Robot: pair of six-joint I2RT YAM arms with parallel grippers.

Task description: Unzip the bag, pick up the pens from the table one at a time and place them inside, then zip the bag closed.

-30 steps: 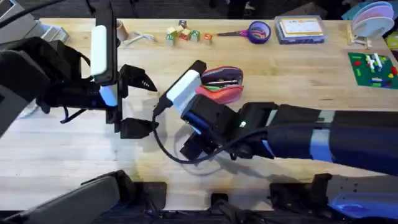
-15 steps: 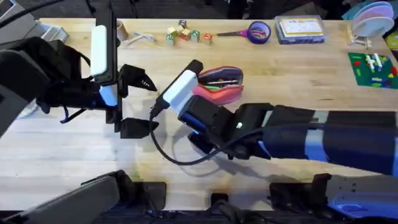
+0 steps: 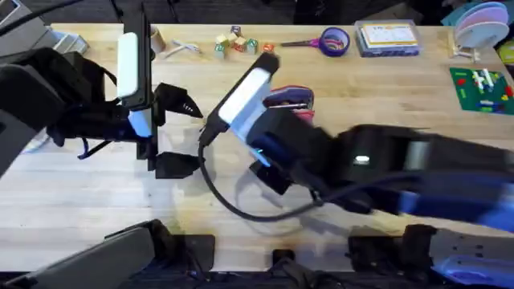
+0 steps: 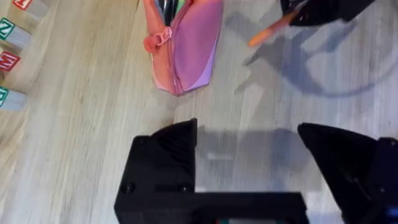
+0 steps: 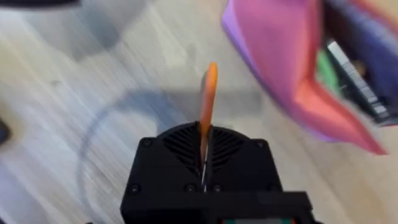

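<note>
The pink bag [image 4: 186, 53] lies on the table [image 4: 81, 124] with its zipper open and the pull [image 4: 155, 42] hanging at one end. My right gripper [image 5: 204, 146] is shut on the orange pen [image 5: 208, 93], held above the wood just beside the bag's [image 5: 286, 81] open mouth. Something green [image 5: 323, 65] lies inside the bag. In the left wrist view the same pen [image 4: 273, 30] sticks out of the right gripper [image 4: 311, 9]. My left gripper [image 3: 175, 133] stands open to the left of the bag [image 3: 291, 98], holding nothing.
Along the far edge sit letter blocks [image 3: 238, 44], purple-handled scissors [image 3: 325, 40] and a clear box [image 3: 388, 38]. A green board [image 3: 482, 88] and a plate rack [image 3: 480, 20] stand at the far right. The raised right arm [image 3: 377, 168] hides the table's middle.
The right arm has risen and swung toward the bag, carrying the orange pen off the table. The left arm has stayed still.
</note>
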